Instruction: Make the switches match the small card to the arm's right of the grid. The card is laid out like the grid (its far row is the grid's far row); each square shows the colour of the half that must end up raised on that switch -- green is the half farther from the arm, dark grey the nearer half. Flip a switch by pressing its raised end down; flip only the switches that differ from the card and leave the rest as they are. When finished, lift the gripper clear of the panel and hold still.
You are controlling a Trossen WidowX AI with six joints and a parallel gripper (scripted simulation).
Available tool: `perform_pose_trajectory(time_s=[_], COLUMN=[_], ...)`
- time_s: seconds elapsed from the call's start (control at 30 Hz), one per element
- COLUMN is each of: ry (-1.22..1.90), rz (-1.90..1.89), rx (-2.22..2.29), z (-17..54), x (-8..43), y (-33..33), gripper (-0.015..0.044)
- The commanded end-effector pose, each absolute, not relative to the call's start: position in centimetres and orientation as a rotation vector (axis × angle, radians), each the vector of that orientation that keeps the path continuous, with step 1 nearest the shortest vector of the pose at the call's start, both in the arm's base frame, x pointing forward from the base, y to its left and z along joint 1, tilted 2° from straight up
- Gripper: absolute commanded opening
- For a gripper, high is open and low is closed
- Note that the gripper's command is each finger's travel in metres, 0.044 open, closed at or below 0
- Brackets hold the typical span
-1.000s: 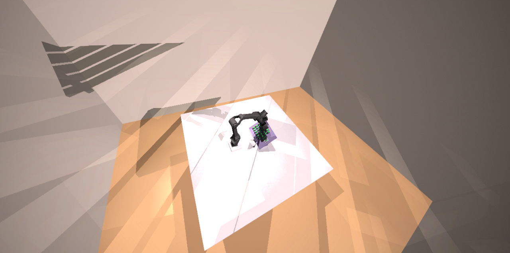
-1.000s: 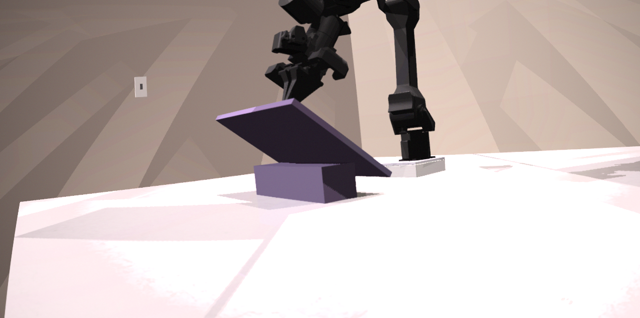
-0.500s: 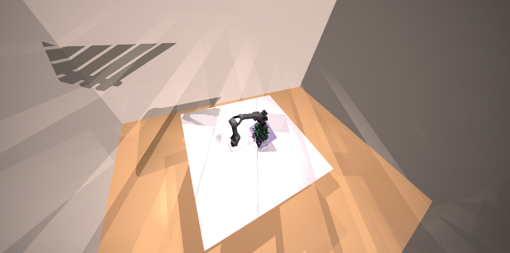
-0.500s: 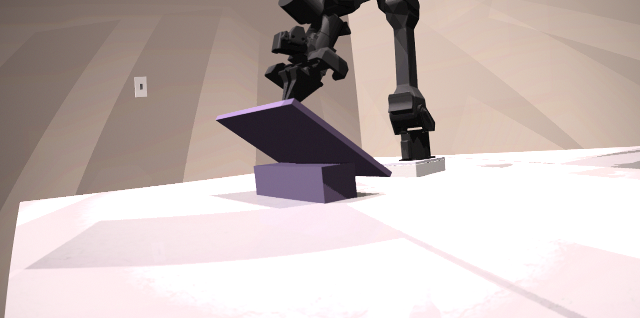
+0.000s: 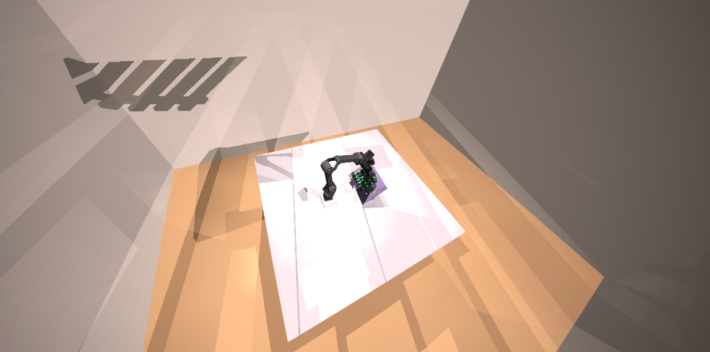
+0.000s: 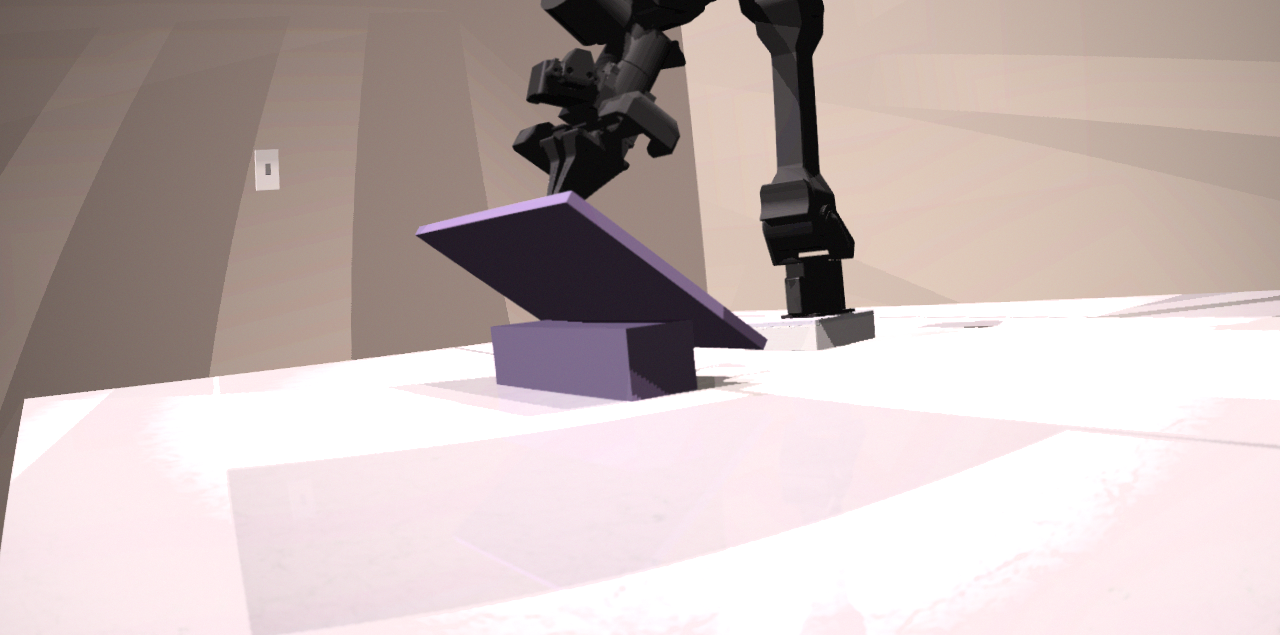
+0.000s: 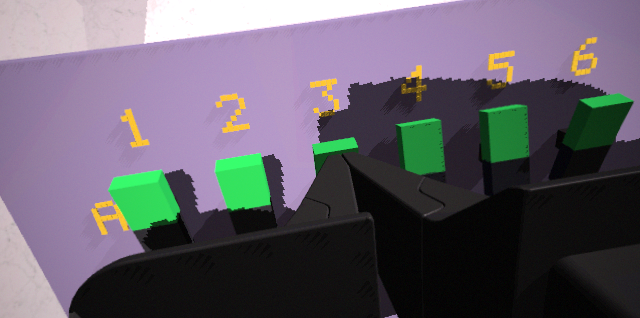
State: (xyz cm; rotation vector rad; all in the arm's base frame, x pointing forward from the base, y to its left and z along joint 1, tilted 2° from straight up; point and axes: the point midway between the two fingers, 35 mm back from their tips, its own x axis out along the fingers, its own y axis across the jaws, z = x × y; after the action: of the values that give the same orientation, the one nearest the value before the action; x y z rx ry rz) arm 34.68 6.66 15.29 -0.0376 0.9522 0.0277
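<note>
The hand (image 6: 556,190) (image 7: 341,168) is keeping its fingers together with nothing between them, its tips reaching the switch under the yellow 3 and covering all but a strip of that switch's green half; whether they are touching it is impossible to tell. The switch under the 3 (image 7: 336,148) is sitting in row A, the row along the panel's far edge. To one side, the switch under the 2 (image 7: 243,183) and the switch under the 1 (image 7: 142,203) are showing green ends, their lower parts running into shadow and behind the black gripper body. To the other side, the switch under the 4 (image 7: 421,148), the switch under the 5 (image 7: 505,134) and the switch under the 6 (image 7: 600,118) are also showing green, their dark halves partly cut off by the gripper. The rows nearer the arm are hidden in the wrist view, and from above the switches are too small to read one by one. The purple panel (image 5: 380,185) (image 6: 528,264) (image 7: 55,103) is tilting on a purple block (image 6: 563,360), showing only its underside from outside. The card (image 5: 372,192) is lying near the panel's edge, its squares too tiny to make out. The black arm (image 5: 342,158) (image 6: 794,103) is arching over from its pale base (image 5: 329,203) (image 6: 850,329) on the white table (image 5: 337,260) (image 6: 626,497).
</note>
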Motion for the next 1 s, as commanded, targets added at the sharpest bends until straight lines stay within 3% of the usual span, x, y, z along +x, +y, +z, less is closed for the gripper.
perform_pose_trajectory(time_s=[0.0,0.8,0.97], ry=[0.953,0.953,0.934], rz=[0.036,0.036,0.035], rx=[-0.040,-0.040,-0.039], z=[15.2,14.9,19.3], x=[34.7,34.9,31.7], y=[6.7,6.7,6.7], gripper=[0.0000,0.0000,0.0000])
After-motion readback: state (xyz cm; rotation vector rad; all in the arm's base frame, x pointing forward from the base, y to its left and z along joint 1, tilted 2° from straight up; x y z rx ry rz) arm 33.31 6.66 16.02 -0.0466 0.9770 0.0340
